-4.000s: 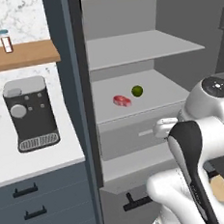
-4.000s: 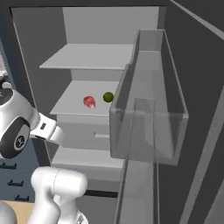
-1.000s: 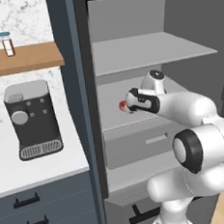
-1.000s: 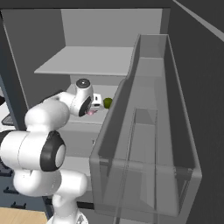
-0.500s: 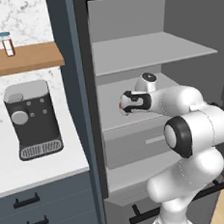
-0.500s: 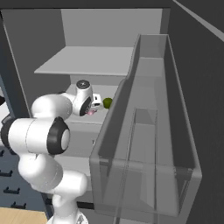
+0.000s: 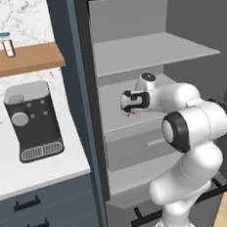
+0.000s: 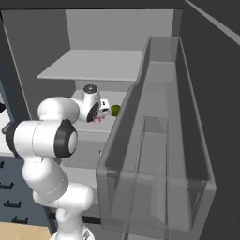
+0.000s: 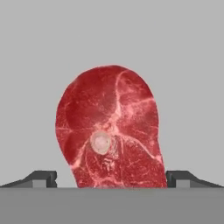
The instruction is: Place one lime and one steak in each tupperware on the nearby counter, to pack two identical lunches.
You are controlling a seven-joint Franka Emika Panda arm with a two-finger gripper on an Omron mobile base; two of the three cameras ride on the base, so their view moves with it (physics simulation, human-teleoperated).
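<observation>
Hand view: a flat, bright red steak with pale marbling and a small round bone disc is seen close up on a smooth grey shelf surface, its lower edge lying between the two small dark fingertips. The jaws are spread wide, one tip showing on each side of the meat, with a gap left only between the left tip and the steak's edge; nothing is gripped. Bare grey shelf is seen to both sides of the steak and beyond it. In the left base view the two-finger gripper is reached into the middle shelf of a tall, open dark grey cabinet, where a sliver of pink meat is glimpsed just under the hand. A flat grey upper shelf is set above the hand with open room between them, and a grey drawer front is set just below the shelf edge. In the right base view a small, round, smooth yellow-green lime is seen on the same shelf, just beside the gripper, on the side toward the translucent grey door bin, whose tall straight wall stands close to the arm. To the left of the cabinet, a boxy dark grey coffee machine is stood on the white marbled counter.
</observation>
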